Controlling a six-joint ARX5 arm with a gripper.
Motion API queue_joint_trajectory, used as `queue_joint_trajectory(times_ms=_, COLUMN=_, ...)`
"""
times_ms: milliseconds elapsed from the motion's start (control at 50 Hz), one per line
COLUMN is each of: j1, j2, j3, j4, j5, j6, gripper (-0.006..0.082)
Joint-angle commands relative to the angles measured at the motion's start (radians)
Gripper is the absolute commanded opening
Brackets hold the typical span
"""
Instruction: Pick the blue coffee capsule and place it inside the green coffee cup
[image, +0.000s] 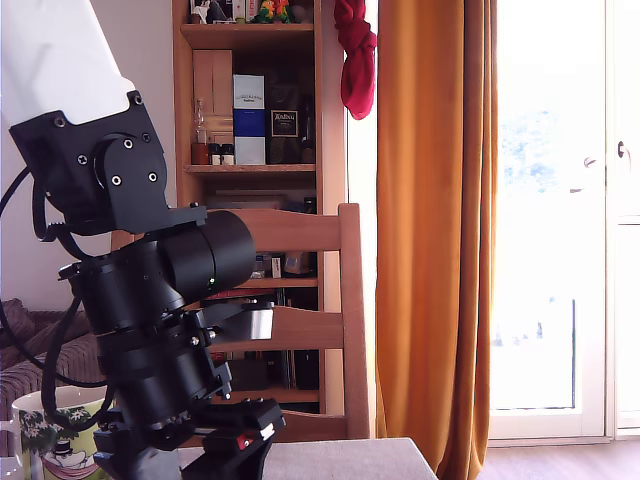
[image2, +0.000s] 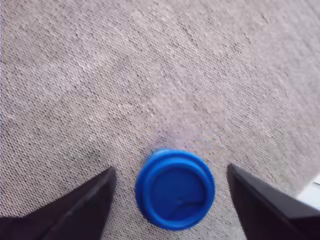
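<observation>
Straddling the blue coffee capsule (image2: 175, 189), pincer (image2: 171, 169) spread wide, fingers (image2: 75, 210) clear of it on both sides. Capsule lies on grey woven table (image2: 150, 75). At exterior view's lower left, green coffee cup (image: 45, 432). Behind: wooden chair (image: 300, 230), bookshelf (image: 250, 169) with boxes (image: 248, 120), labels unreadable; orange curtain (image: 435, 250).

Black arm (image: 150, 290) bent low, green coffee cup (image: 40, 445) beside, wooden chair (image: 350, 300) behind

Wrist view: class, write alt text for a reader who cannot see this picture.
A blue coffee capsule lies round face up on grey woven cloth. It sits inside the open gripper, whose two dark fingers stand on either side without touching it.
</observation>
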Motion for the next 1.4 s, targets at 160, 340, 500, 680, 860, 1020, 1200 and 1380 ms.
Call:
queue_joint_trajectory(times_ms=160, j1=-0.003, j2=0.009, j3=0.007, j4=0.003, j5=0.002, j6=0.005, gripper=0.0239)
queue_joint_trajectory(times_ms=340, j1=-0.003, j2=0.008, j3=0.007, j4=0.019, j5=0.001, j6=0.007, gripper=0.0175)
queue_joint_trajectory(times_ms=500, j1=0.007, j2=0.004, j3=0.027, j4=0.009, j5=0.0, j6=0.009, gripper=0.0164)
queue_joint_trajectory(times_ms=680, j1=0.032, j2=-0.041, j3=0.053, j4=-0.029, j5=-0.027, j6=0.018, gripper=0.0164)
queue_joint_trajectory(times_ms=860, j1=0.089, j2=-0.121, j3=0.054, j4=-0.047, j5=-0.045, j6=0.028, gripper=0.0164)
queue_joint_trajectory(times_ms=1020, j1=0.161, j2=-0.191, j3=0.054, j4=-0.061, j5=-0.045, j6=0.042, gripper=0.0164)
queue_joint_trajectory(times_ms=1200, j1=0.241, j2=-0.26, j3=0.054, j4=-0.084, j5=-0.066, j6=0.05, gripper=0.0164)
queue_joint_trajectory(times_ms=1380, j1=0.318, j2=-0.277, j3=0.054, j4=-0.14, j5=-0.105, j6=0.076, gripper=0.0164)
